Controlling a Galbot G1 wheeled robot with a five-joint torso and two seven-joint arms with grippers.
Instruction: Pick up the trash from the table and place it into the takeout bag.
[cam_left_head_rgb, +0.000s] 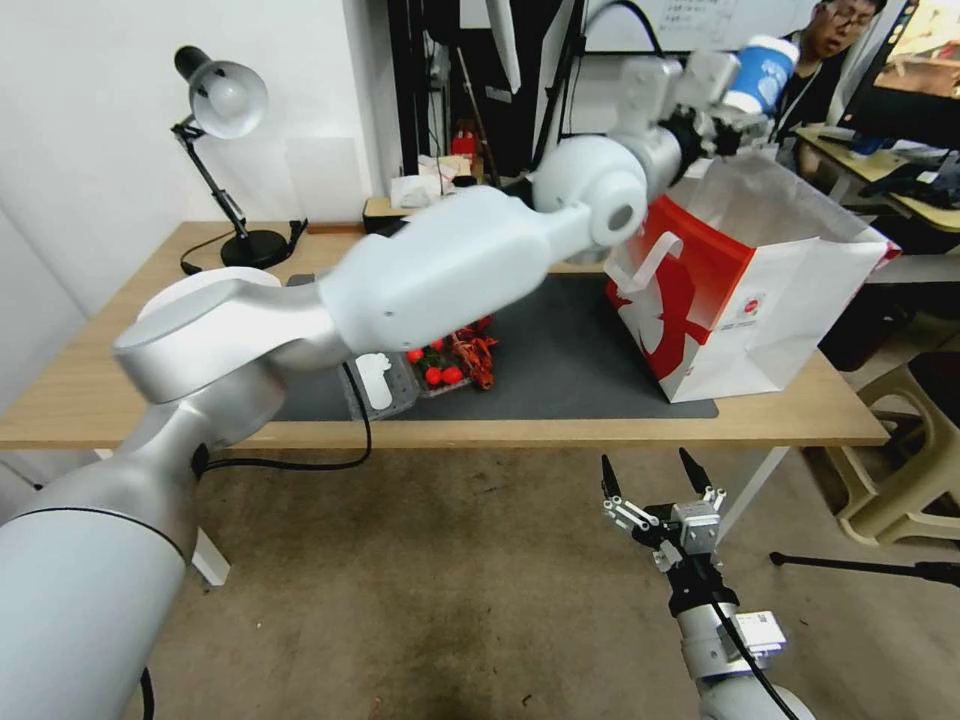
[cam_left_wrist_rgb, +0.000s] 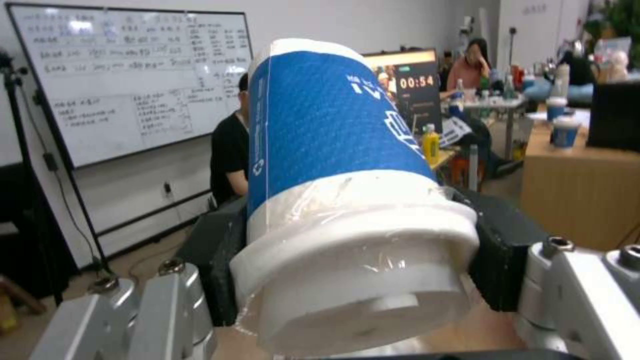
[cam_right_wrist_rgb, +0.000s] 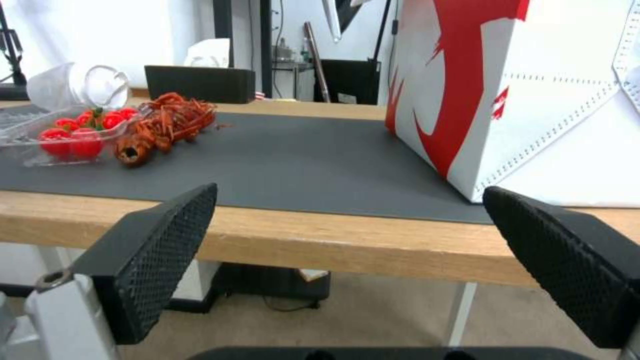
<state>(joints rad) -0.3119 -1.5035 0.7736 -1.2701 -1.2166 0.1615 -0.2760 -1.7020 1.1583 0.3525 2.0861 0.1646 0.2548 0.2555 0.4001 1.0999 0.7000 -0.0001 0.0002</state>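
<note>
Clamped between the black pads of my left gripper (cam_left_wrist_rgb: 347, 280), the blue-white lidded cup (cam_left_wrist_rgb: 340, 200) sits closest to my wrist camera, its white lid end toward the lens and its blue sleeve running away from me. From my head view, that left gripper (cam_left_head_rgb: 722, 122) is stretched out high across the table (cam_left_head_rgb: 90, 390), and the cup (cam_left_head_rgb: 762, 72) tilts up and outward from it, its long axis slanted rather than upright.

What matters now is where the cup hangs against the takeout bag (cam_left_head_rgb: 760, 300). The bag stands on the right end of the dark grey mat (cam_left_head_rgb: 570, 360), mouth open upward, and the cup is above its far rim, clear of the paper. I judge the cup lies over or just behind the opening, so the drop line runs downward and slightly toward me; I cannot tell exactly how far it overlaps the mouth.

My right gripper (cam_left_head_rgb: 655, 488) waits low in front of the table edge, fingers spread apart, holding nothing. Its own camera looks across the mat at a clear tray of red fruit (cam_right_wrist_rgb: 63, 135) and a heap of crayfish shells (cam_right_wrist_rgb: 167, 125), well apart from the bag's red-and-white side (cam_right_wrist_rgb: 507, 100).
</note>
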